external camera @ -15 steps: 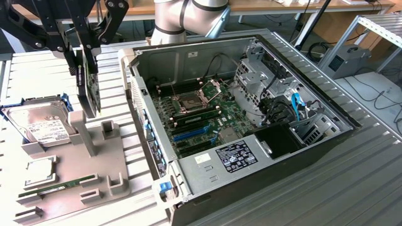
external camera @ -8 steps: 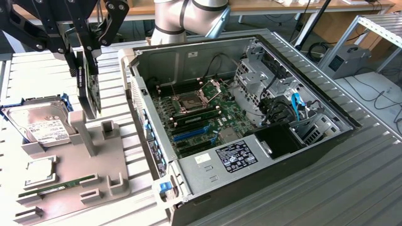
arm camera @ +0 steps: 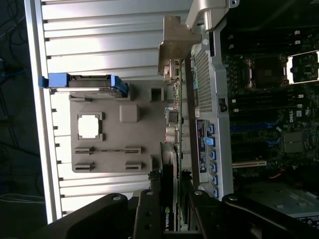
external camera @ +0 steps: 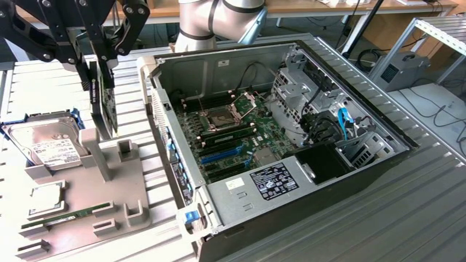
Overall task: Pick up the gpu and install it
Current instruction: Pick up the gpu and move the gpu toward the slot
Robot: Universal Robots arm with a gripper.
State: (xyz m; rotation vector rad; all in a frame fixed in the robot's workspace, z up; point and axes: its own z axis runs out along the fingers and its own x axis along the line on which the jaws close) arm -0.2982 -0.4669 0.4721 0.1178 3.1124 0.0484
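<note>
Robotics lab, PC-assembly bench. Evidence: jointed robot arm (external camera: 211, 21) at a ribbed aluminium table (external camera: 407, 218); open desktop computer case (external camera: 291, 136) beside a grey parts fixture (external camera: 109, 215) — hard drive (external camera: 47, 144), CPU (external camera: 45, 197), memory stick (external camera: 69, 215) set in it. Behind: wooden desks (external camera: 328, 6), floor cables (external camera: 437, 112), aluminium-profile frame (external camera: 437, 33), grey equipment box (external camera: 404, 68).

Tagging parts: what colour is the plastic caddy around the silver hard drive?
The plastic caddy is blue; the wrist view shows it best.

Case (external camera: 313, 213) open-topped: room above motherboard (external camera: 233, 136) free. Rear panel (external camera: 166, 117) stands between it and gpu (external camera: 102, 106).
</note>
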